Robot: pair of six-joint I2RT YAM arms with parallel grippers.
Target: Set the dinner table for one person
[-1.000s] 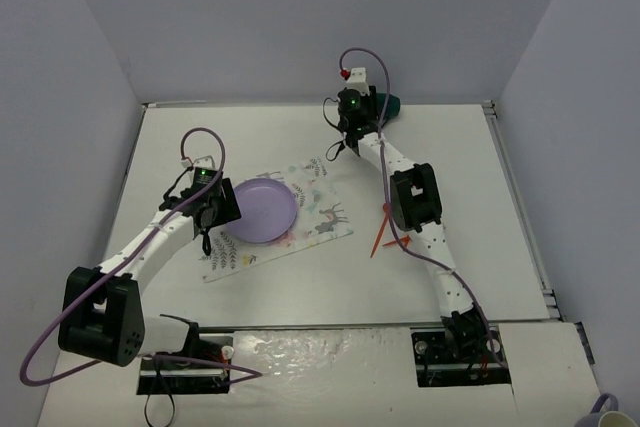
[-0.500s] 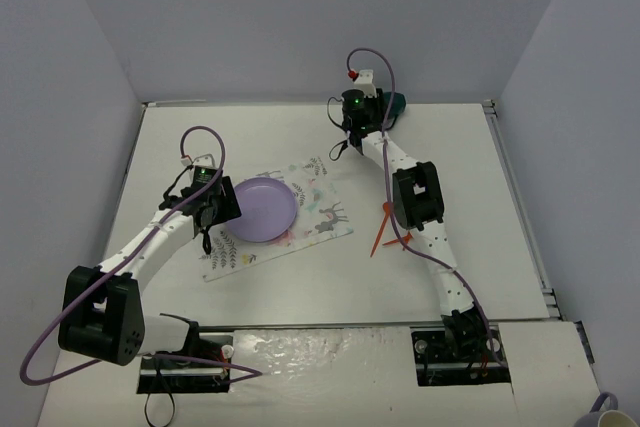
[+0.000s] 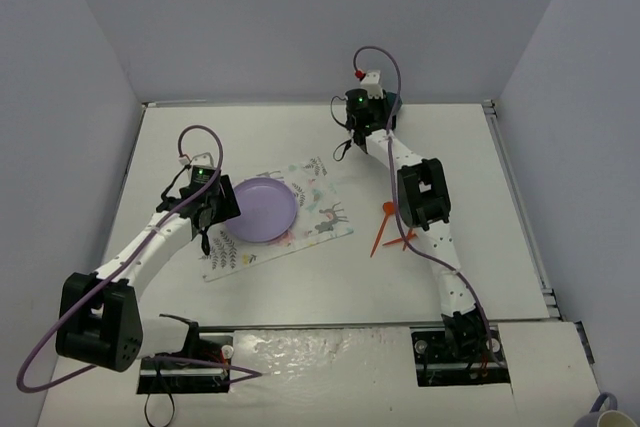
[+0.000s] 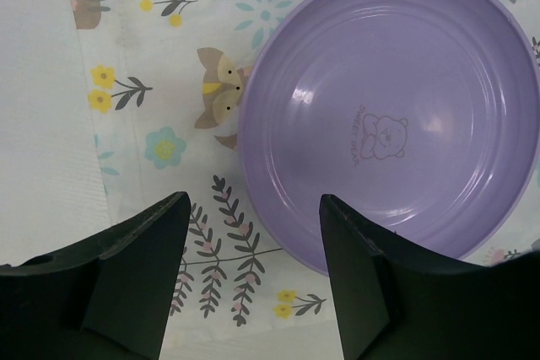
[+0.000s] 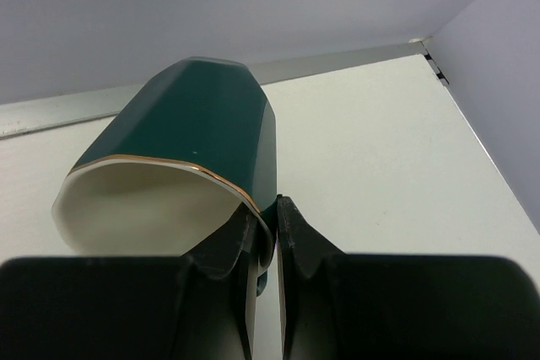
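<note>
We take the large flat matte white rectangular dinner table first: it fills the middle of the top view from the arm bases at the bottom edge to the grey wall at the top. Right of centre, two slender orange-red plastic utensils lie on the bare tabletop, just beside the right arm and partly hidden by it; we cannot tell their type. Left of centre lies a white rectangular placemat printed with deer and leaves, turned at an angle. A round lilac plastic plate rests on the placemat's left half. The left gripper hangs at the plate's left rim, its jaws spread wide and holding nothing; the left wrist view shows the rim below the gap. At the top centre, at the table's far edge, the right gripper is clamped on the wall of a dark green faceted ceramic cup with a gold rim and cream interior, one finger inside the mouth. The cup is tilted.
</note>
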